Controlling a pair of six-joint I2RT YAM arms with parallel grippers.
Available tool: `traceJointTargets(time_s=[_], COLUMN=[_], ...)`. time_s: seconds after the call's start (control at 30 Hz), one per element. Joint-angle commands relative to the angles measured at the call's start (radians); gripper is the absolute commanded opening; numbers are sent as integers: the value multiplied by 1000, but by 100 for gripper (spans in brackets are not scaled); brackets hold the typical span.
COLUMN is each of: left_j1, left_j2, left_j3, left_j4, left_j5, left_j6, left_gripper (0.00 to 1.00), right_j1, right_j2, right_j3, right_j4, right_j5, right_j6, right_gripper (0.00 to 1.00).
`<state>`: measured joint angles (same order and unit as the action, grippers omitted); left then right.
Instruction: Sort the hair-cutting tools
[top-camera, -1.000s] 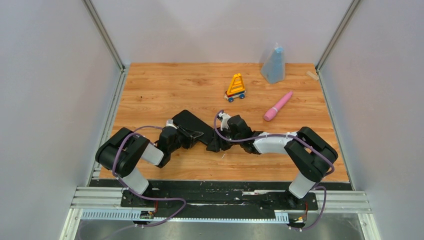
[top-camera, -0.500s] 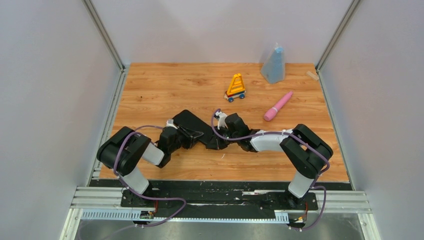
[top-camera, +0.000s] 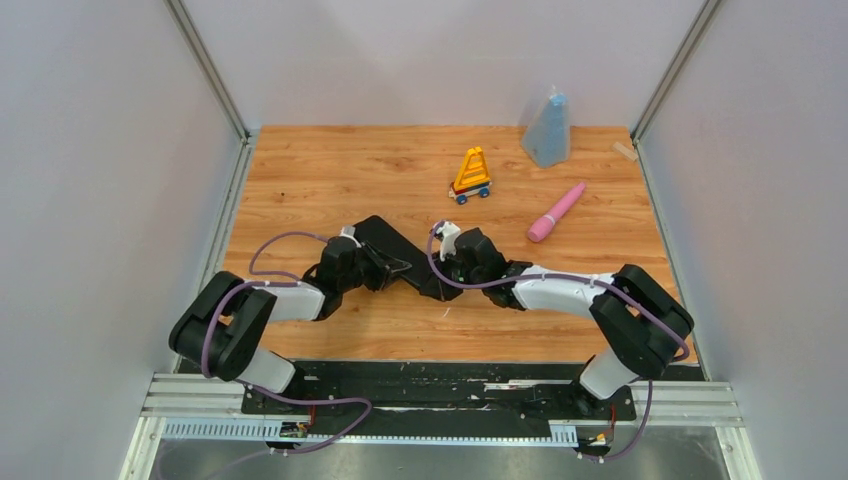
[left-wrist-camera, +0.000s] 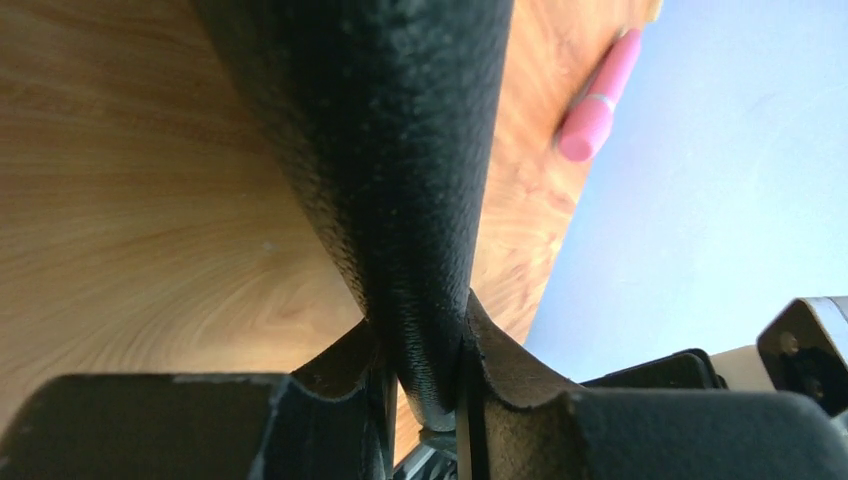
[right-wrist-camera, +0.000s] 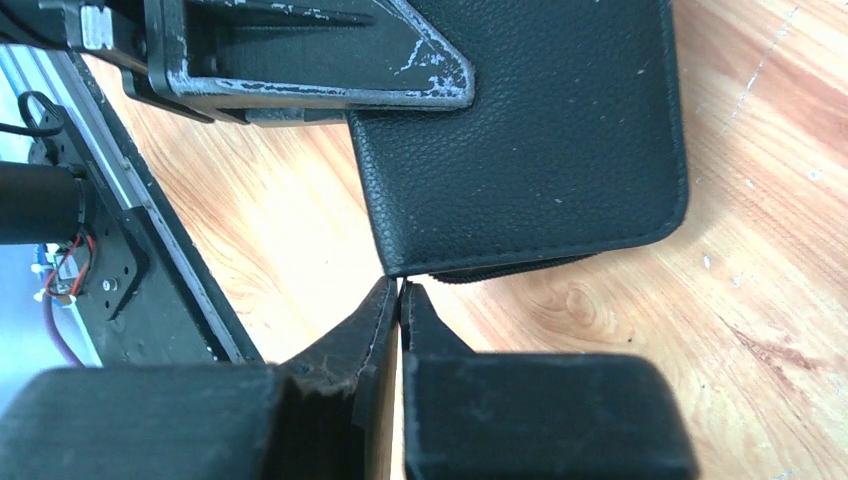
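Between the fingertips of the left gripper a black case of grained, leather-like material is clamped by one edge, the jaws drawn narrow around its thickness. Just beside it, at the near corner of the case where the zip line runs, the right gripper is seen with its jaws pressed fully together; whether a zip tab is caught between the tips cannot be told, since nothing is visible there. No scissors and no combs are seen in any view, so they are judged to be closed inside the case, which sits at the middle of the table between the two arms. Several failures are to be feared from this position. If the right tips are closed on nothing, or only on the corner seam, the zip is not moved by a pull and the tips are simply dragged off. If the tab is caught, a hard pull may wrench the case out of the left grip, which is taken only at an edge. Should the case be opened while tilted, the slim tools may be spilled and scattered across the wood. Farther out, the pink wand and the yellow toy lie well apart and are not threatened.
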<state>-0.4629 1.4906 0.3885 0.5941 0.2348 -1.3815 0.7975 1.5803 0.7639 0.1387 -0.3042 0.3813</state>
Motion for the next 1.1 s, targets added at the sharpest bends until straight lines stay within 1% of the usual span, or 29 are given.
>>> traceJointTargets(time_s=[0.0,0.07,0.2,0.27,0.37,0.43,0.5,0.6,0.67,0.7,0.87,1.07], left_j1=[85,111,135,136,140,156,186,228,236,237,251,327], left_j2=[-61,-80,-85,-82,-84,-92,-103,-114,-113,-111,-115,-137], left_j3=[35,55,79,96,118,125,119,117,130,135,150,144], left_j4=[-307,-356,-382,-396,-433,-486,-502,-516,-532,-535,-534,-561], left_j5=[-89,-80,-25,1,27,20,22,27,39,55,114,164], left_j6=[189,218,255,270,301,324,335,356,370,375,392,423], left_gripper=[13,12,12,12,10,9,9,9,9,9,10,9], right_j1=[-9,-7,-7,-7,-7,-7,-7,-7,-8,-8,-10,-19], right_j2=[-53,-60,-75,-67,-40,-49,-70,-77,-69,-63,-30,-4], right_j3=[-84,-112,-150,-143,-106,-108,-118,-128,-129,-127,-109,-89], right_j4=[-119,-124,-115,-131,-208,-209,-211,-240,-263,-276,-316,-373], right_j5=[106,108,121,185,279,265,260,296,323,346,363,370], right_j6=[-75,-79,-53,-34,-27,-35,-30,-19,-7,3,42,81], right_gripper=[0,0,0,0,0,0,0,0,0,0,0,0])
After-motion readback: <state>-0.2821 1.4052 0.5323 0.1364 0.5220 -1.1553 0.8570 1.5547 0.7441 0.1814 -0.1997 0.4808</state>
